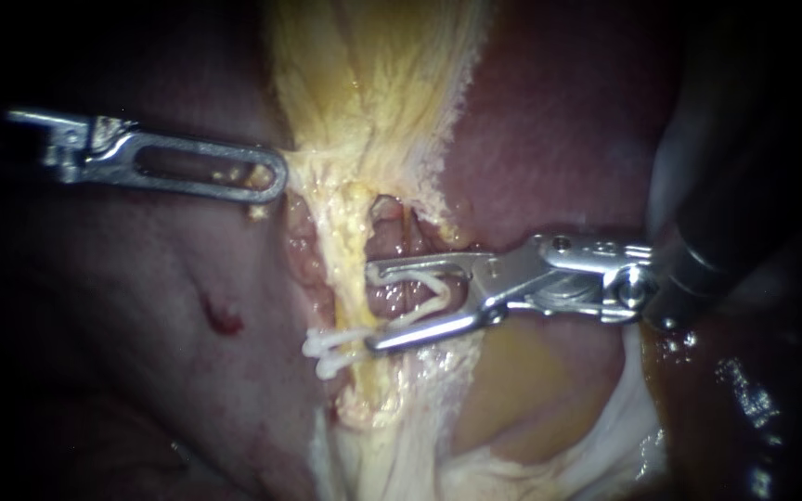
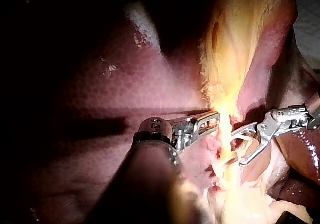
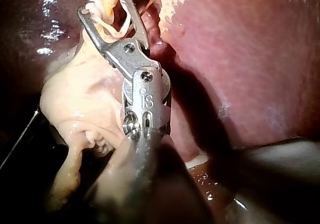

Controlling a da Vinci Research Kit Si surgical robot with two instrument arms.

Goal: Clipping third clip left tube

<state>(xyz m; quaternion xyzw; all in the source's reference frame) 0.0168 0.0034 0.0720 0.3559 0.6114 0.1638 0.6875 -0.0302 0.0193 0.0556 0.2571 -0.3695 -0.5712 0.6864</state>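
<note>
Left instrument [image 1: 271,176]: jaws clenched on the edge of the yellow fatty tissue [image 1: 364,83], which draws to a point at their tip. The left wrist view [image 2: 212,120] agrees: the jaws lie together with their tip against the bright yellow strand.

Right instrument [image 1: 373,309]: jaws spread wide, with a white clip [image 1: 410,275] seated between them, one leg along each jaw. They are therefore grasping the clip, and the clip itself is open. Pink tissue lies in the gap between the jaws.

Tube [image 1: 355,250]: a yellowish strand running across just at the right jaws' tips. Cannot tell whether the tips reach fully round it.

Two set clips [image 1: 327,345]: white, side by side on the tube, just beyond the tip of the lower right jaw and close against it.

Right wrist view [image 3: 103,6]: the jaws stand in a V ahead of the shaft, with the white clip legs between them and pale lobed tissue beside them.

The left jaws sit on the far side of the tube from the right jaws, apart from them.

Liver [image 1: 559,121]: dark red, behind both instruments
</note>
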